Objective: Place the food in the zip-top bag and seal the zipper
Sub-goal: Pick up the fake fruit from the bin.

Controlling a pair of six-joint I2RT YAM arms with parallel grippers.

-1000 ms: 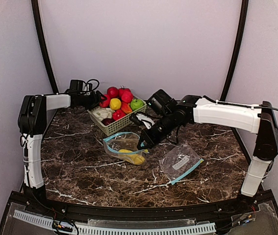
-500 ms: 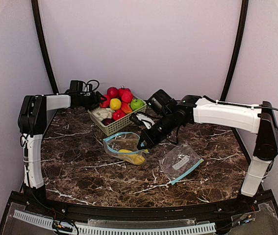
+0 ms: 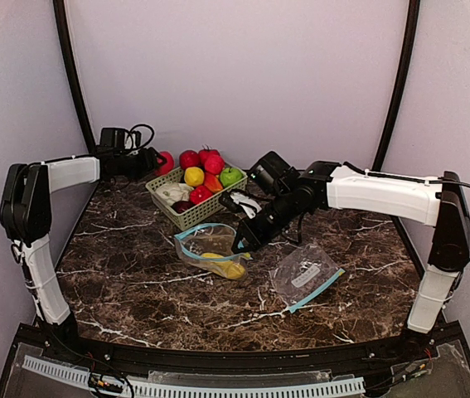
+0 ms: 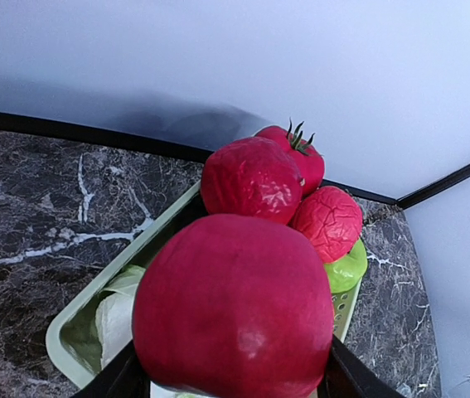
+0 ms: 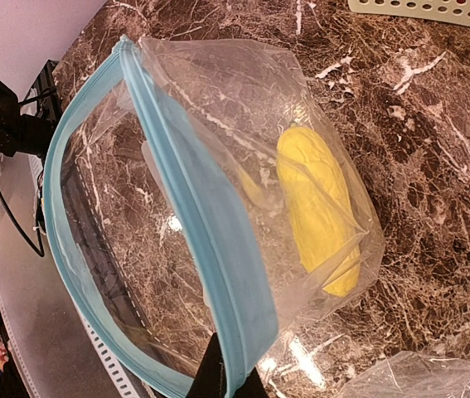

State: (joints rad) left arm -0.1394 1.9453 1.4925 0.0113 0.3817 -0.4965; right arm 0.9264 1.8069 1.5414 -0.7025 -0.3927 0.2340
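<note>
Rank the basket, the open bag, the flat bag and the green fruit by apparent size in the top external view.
1. basket
2. open bag and flat bag: these look about alike, so they are left unranked
3. green fruit

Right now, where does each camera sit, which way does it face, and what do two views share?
Top external: above and behind the bases, looking down on the table; both arms show.
Left wrist: on the left gripper, looking past its held red fruit to the basket; fingers show.
Right wrist: on the right gripper, looking into the zip-top bag it pinches; fingertips show.
Shared: top and right wrist both see the bag's yellow corn.
</note>
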